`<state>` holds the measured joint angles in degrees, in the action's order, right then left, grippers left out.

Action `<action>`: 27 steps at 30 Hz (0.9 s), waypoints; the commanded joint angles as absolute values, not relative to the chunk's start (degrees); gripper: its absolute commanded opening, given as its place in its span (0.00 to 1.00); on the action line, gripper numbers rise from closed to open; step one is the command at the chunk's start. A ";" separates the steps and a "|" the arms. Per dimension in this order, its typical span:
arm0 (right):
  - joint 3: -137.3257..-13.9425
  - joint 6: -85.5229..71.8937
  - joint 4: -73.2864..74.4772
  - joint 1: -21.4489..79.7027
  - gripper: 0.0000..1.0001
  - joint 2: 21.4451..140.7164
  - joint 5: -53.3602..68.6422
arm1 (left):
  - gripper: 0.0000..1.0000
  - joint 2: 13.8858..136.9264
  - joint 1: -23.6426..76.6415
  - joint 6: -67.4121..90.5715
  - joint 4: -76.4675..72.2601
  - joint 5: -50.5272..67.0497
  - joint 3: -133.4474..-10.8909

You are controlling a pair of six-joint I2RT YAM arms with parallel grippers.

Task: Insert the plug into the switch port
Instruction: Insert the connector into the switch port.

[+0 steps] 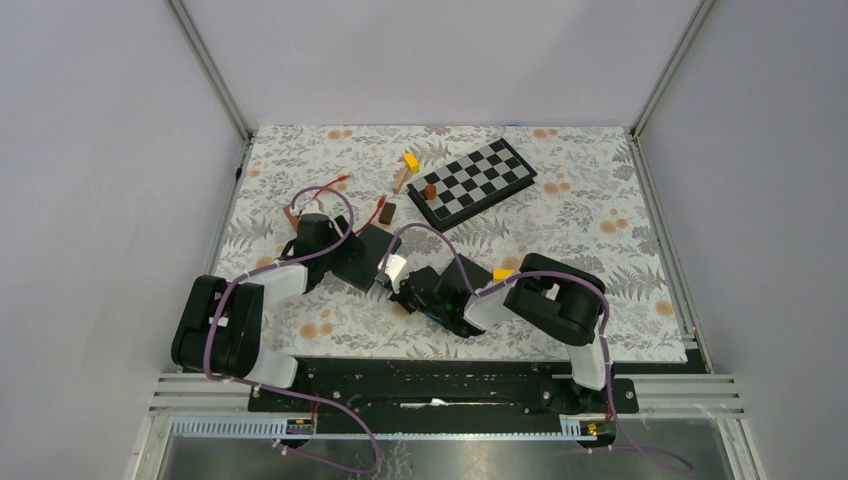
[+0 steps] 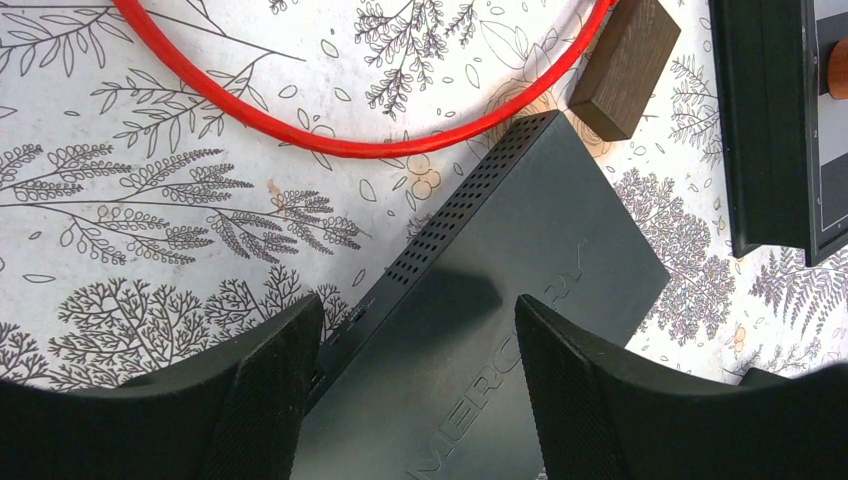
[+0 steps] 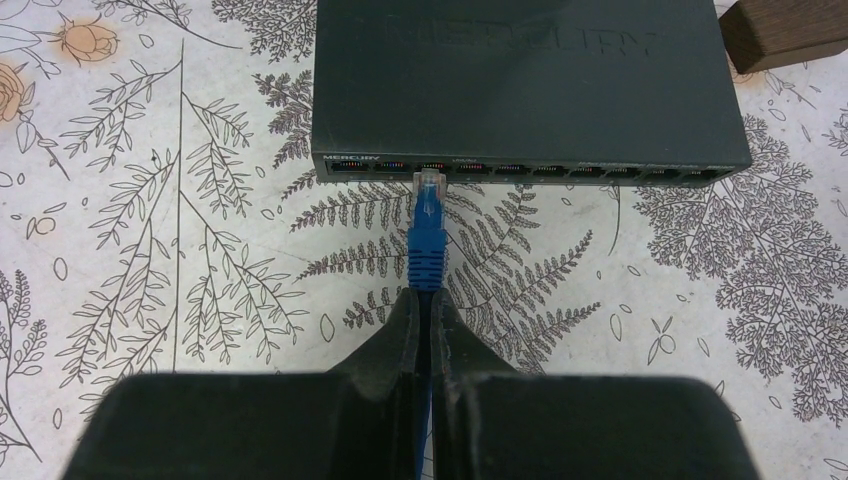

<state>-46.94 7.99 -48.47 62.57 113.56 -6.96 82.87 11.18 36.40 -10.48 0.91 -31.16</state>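
The right gripper (image 3: pixel 427 305) pinches the clear-tipped blue network plug (image 3: pixel 426 230), which points to 12 o'clock. The plug's tip meets the third port from the left on the flat black box-shaped switch (image 3: pixel 530 90); its depth is unclear. The left gripper (image 2: pixel 415 320) is spread, straddling the switch's top. A red cable (image 2: pixel 340 142) curves at the switch's 12 o'clock, with a brown wooden block (image 2: pixel 625 70) at 1 o'clock.

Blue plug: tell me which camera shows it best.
Right wrist. It shows the blue plug from behind, held in the right gripper, its tip at the switch port row. The left wrist view shows only the switch's top and vented side, no plug. In the top external view the plug is too small to make out.
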 commanded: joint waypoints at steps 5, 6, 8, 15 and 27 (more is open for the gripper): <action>-50.36 9.63 -53.65 62.39 0.00 111.10 -8.90 | 0.73 84.96 11.87 36.82 -7.23 3.05 -31.46; -50.36 9.46 -53.96 62.40 0.00 111.17 -8.84 | 0.72 84.91 11.85 36.95 -7.28 3.01 -31.40; -50.38 8.77 -54.38 62.40 0.00 111.13 -8.85 | 0.73 84.90 11.87 37.00 -7.37 2.99 -31.44; -49.99 6.69 -56.51 62.38 0.00 110.37 -11.26 | 0.72 85.40 11.86 37.00 -7.34 3.13 -31.64; -51.08 5.41 -56.34 62.40 0.00 111.02 -4.39 | 0.72 85.69 11.87 37.02 -7.19 3.25 -31.96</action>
<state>-47.09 6.42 -49.54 62.57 113.54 -8.88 83.74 11.18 36.23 -10.83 0.84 -31.81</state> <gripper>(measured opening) 0.039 0.721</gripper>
